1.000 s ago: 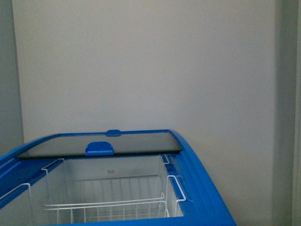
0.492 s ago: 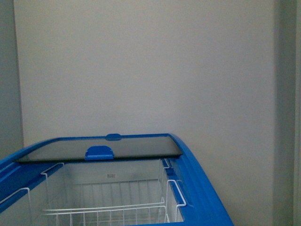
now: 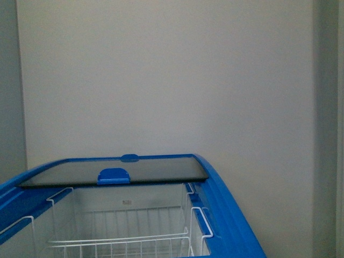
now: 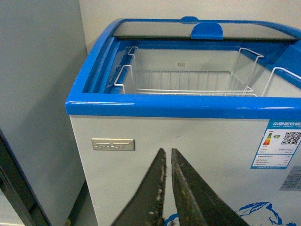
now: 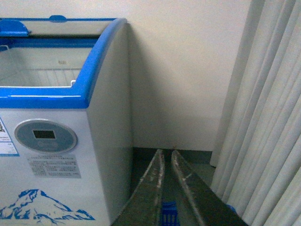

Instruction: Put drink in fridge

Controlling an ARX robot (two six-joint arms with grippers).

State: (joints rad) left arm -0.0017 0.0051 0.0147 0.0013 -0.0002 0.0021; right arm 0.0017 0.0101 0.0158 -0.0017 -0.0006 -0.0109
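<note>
The fridge (image 3: 226, 215) is a white chest cooler with a blue top rim. Its glass lid (image 3: 113, 171) is slid to the far end, so the near part is open over white wire baskets (image 3: 118, 239). In the left wrist view the fridge's white front wall (image 4: 188, 155) is close ahead, and my left gripper (image 4: 167, 151) is shut and empty before it, below the rim. In the right wrist view my right gripper (image 5: 167, 153) is shut and empty, beside the fridge's right corner (image 5: 106, 141). The drink is out of view.
A plain wall (image 3: 172, 80) stands behind the fridge. A grey panel (image 4: 37, 117) stands left of it. White curtains (image 5: 263, 117) hang to its right. A piece of blue plastic (image 5: 168, 214) shows on the floor under the right gripper.
The front view has tipped up slightly: the fridge sits lower in the frame than in the oldest view, though it has barely moved in the last second. Nothing else has changed.
</note>
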